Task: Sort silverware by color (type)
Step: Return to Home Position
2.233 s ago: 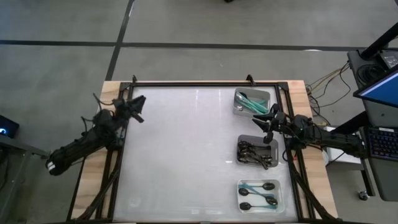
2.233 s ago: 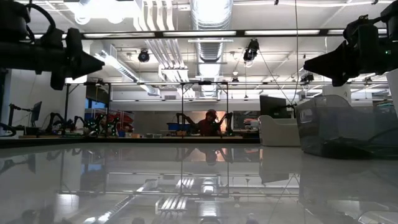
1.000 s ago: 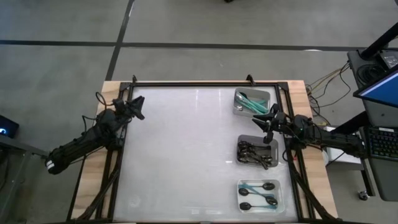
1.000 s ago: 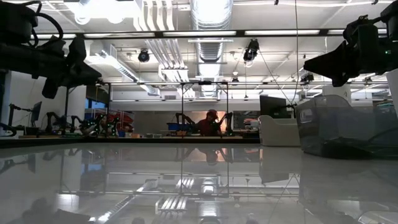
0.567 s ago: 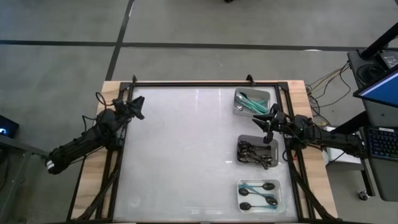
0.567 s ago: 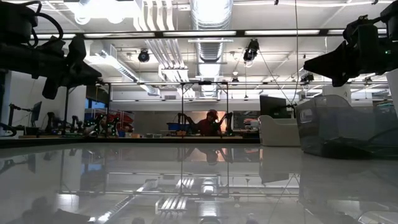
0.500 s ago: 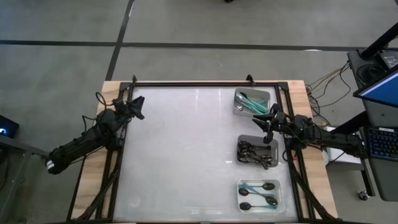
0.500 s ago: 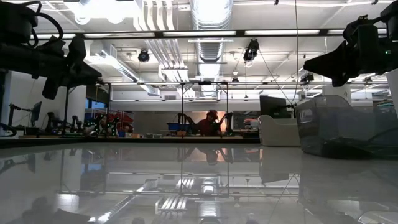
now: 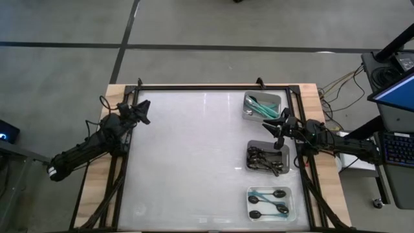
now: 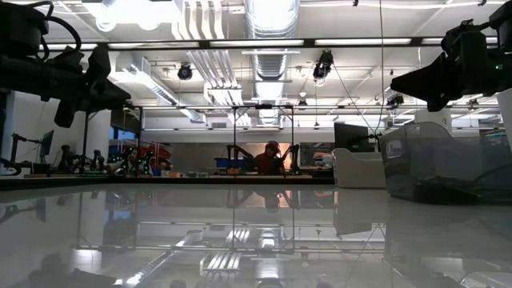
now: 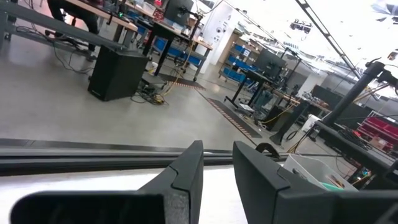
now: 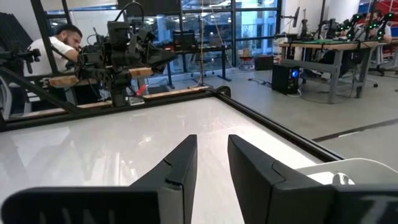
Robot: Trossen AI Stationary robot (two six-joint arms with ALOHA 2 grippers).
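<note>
Near tray (image 9: 293,206): black-bowled, teal-handled spoons (image 9: 268,197). Middle tray (image 9: 285,150): black spoons (image 9: 263,159). Right gripper (image 9: 277,127), raised between the middle and far trays: fingers narrowly parted, empty. Far tray (image 9: 277,98): teal-handled spoons (image 9: 259,104). Left gripper (image 9: 143,110), at the table's left edge: likewise.

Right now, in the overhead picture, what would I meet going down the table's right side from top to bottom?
Light grey rectangular tray holding teal-handled spoons → right gripper → darker grey rectangular tray heaped with black spoons → white rectangular tray holding black-bowled spoons with teal handles.
</note>
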